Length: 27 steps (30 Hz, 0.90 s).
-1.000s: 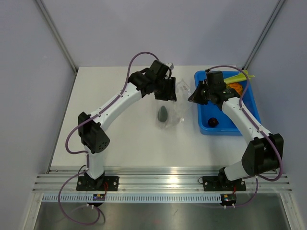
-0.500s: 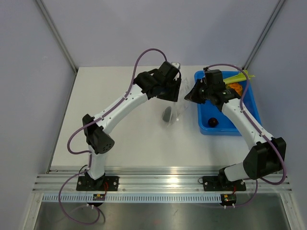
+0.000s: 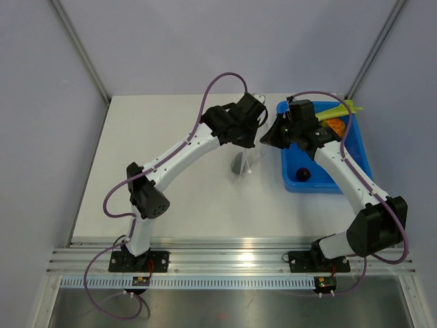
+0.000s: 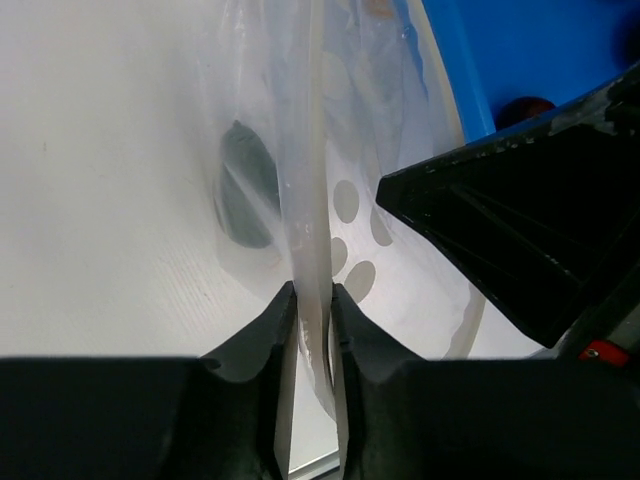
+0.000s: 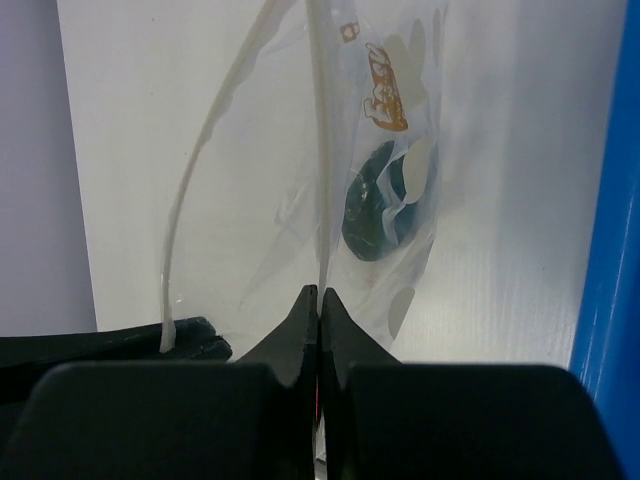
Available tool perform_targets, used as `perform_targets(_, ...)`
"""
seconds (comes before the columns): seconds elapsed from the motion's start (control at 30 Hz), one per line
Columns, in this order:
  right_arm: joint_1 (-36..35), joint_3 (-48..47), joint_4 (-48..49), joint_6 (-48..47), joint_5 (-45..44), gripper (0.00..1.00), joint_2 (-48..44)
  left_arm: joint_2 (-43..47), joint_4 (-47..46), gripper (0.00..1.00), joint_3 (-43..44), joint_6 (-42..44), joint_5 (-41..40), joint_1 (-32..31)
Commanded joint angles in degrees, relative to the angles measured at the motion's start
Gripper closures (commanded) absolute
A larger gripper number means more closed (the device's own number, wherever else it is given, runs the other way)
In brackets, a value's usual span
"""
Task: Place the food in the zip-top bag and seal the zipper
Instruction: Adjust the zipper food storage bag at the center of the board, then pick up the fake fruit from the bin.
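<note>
Clear zip-top bag (image 5: 290,190) pinched by left jaws and right jaws; dark food piece (image 5: 375,215) blurred inside.

White bench (image 3: 184,205), pale booth.
Grey-lilac walls (image 3: 41,137) on 3 sides; metal struts (image 3: 80,51) slant at rear corners; alu rail (image 3: 232,258) along near edge.
</note>
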<state>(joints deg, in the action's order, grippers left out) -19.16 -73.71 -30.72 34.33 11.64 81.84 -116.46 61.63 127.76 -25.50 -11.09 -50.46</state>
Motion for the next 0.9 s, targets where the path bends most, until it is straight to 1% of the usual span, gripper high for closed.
perform_targets(0.0, -0.5, -2.2, 0.8, 0.2, -0.4, 1.00, -2.4, 0.4, 0.4, 0.86, 2.6, 0.7, -3.6, 0.0)
perform_targets(0.07, -0.7, -2.0, 0.3, -0.1, -1.1, 1.00, -2.2, 0.7, 0.6, 0.90, 2.5, 0.9, -3.6, 0.0)
perform_targets(0.1, -0.6, -1.8, 0.0, -0.3, -1.5, 1.00, -2.0, 0.9, 0.7, 0.99, 2.4, 0.9, -3.3, 0.0)
perform_targets(0.17, -0.7, -1.6, 0.0, -1.5, -2.1, 1.00, -1.7, 1.4, 0.5, 1.00, 2.1, 0.7, -1.8, 0.2)
perform_targets(0.23, -0.6, -2.0, -0.5, -2.7, -3.0, 1.00, -1.1, 2.6, -1.6, 1.00, -0.2, 0.4, 0.0, 0.6)
perform_targets(0.3, -0.6, -4.5, -3.5, -4.3, -4.9, 0.80, -0.4, 3.6, -3.5, 1.00, -2.0, -0.3, 2.7, 1.1)
perform_targets(0.33, -0.7, -5.2, -4.3, -4.9, -5.8, 0.67, -0.6, 3.5, -3.6, 1.00, -2.0, -0.3, 2.9, 1.6)
perform_targets(0.37, -0.5, -5.6, -5.3, -5.7, -6.9, 0.58, -1.5, 3.5, -3.6, 1.00, -2.0, -0.5, 2.7, 1.7)
perform_targets(0.4, -0.7, -6.7, -6.0, -6.2, -10.0, 0.49, -2.1, 3.5, -3.7, 1.00, -2.2, -0.9, 1.3, 1.7)
perform_targets(0.43, -0.6, -7.3, -7.2, -7.7, -11.3, 0.48, -2.8, 3.7, -4.1, 1.00, -2.6, -1.0, 0.6, 1.8)
perform_targets(0.47, -0.6, -8.1, -7.9, -8.4, -14.3, 0.44, -4.2, 3.8, -4.5, 1.00, -2.7, -1.3, 0.2, 1.9)
perform_targets(0.5, -0.5, -8.3, -8.2, -9.0, -18.5, 0.43, -5.0, 3.7, -4.7, 1.00, -2.8, -1.4, 0.3, 2.1)
perform_targets(0.57, -0.1, -8.3, -8.4, -10.9, -22.6, 0.41, -7.2, 3.6, -4.8, 1.00, -2.2, -1.4, 0.1, 2.3)
perform_targets(0.6, 0.3, -8.5, -8.6, -11.6, -25.3, 0.39, -7.5, 3.2, -4.6, 1.00, -1.9, -1.3, -0.2, 2.4)
perform_targets(0.67, 2.7, -8.7, -9.4, -13.9, -27.7, 0.36, -6.9, 2.6, -3.4, 1.00, 0.1, -0.9, -1.0, 2.4)
perform_targets(0.7, 3.4, -8.6, -9.8, -14.7, -30.7, 0.33, -6.5, 2.4, -2.8, 1.00, 1.0, -0.4, -1.5, 2.4)
perform_targets(0.8, 7.0, -7.0, -9.5, -16.3, -34.6, 0.31, -5.2, 1.9, -1.2, 1.00, 3.6, 1.7, -3.9, 2.4)
perform_targets(0.87, 10.4, -4.5, -7.6, -16.3, -33.4, 0.29, -5.0, 1.9, 0.1, 1.00, 5.3, 3.5, -5.9, 2.4)
